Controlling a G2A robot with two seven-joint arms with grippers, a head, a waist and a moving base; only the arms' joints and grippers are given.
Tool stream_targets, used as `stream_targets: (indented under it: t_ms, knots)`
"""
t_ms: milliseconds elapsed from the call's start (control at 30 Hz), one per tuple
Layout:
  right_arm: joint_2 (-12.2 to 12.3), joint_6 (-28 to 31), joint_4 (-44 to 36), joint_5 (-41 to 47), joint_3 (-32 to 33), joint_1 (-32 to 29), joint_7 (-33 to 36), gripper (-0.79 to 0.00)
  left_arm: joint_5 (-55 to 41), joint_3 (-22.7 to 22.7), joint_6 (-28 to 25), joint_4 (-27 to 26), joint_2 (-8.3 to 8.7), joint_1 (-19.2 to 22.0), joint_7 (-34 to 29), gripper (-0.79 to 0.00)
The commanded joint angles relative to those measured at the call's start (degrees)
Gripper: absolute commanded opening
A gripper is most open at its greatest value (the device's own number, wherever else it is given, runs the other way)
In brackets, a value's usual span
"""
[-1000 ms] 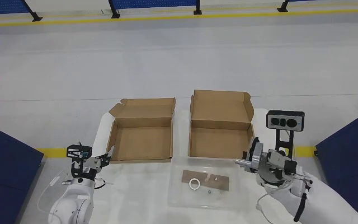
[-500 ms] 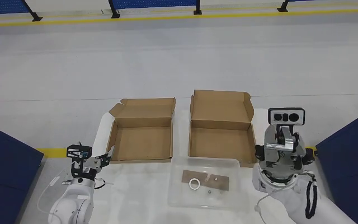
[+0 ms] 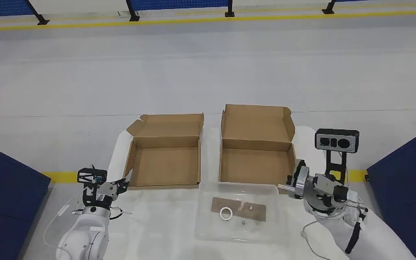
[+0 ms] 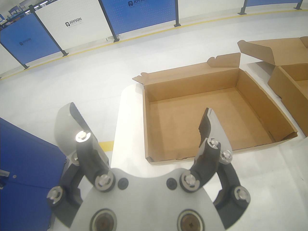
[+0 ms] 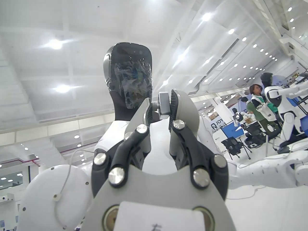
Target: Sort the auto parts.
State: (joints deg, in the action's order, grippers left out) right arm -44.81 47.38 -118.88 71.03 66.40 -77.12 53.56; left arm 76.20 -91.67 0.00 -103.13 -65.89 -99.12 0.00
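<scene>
Metal part in right gripper with white label

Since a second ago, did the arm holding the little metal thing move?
Yes. The right gripper, shut on a small metal part, swung away from the right cardboard box, then came back beside its front corner.

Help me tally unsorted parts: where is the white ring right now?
In the top view, the white ring lies on the brown card inside the clear tray, toward its left end, just nearer the robot than the right cardboard box.
</scene>
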Motion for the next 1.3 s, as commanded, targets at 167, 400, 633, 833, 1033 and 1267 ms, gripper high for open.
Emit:
stream_targets:
  t_ms: [167,400,633,833,1033,1267]
  knots:
    - [-1.1,-0.1,-1.7,5.9,1.4,-2.2,2.2,-0.785,0.0,0.0,0.0,0.0,0.0,0.0,0.0,0.0]
    - [-2.7,-2.3,-3.4,13.0,2.9,-3.1,5.6,-0.785,0.0,0.0,0.0,0.0,0.0,0.0,0.0,0.0]
    - [-4.8,-5.2,-4.1,16.4,5.0,-4.1,8.5,-0.785,0.0,0.0,0.0,0.0,0.0,0.0,0.0,0.0]
    - [-6.5,-7.0,-3.9,16.8,6.8,-5.2,10.3,-0.785,0.0,0.0,0.0,0.0,0.0,0.0,0.0,0.0]
    - [-8.2,-8.4,-3.7,16.9,8.3,-6.2,11.8,-0.785,0.0,0.0,0.0,0.0,0.0,0.0,0.0,0.0]
    - [-9.6,-8.8,-2.3,11.5,10.2,-7.6,12.1,-0.785,0.0,0.0,0.0,0.0,0.0,0.0,0.0,0.0]
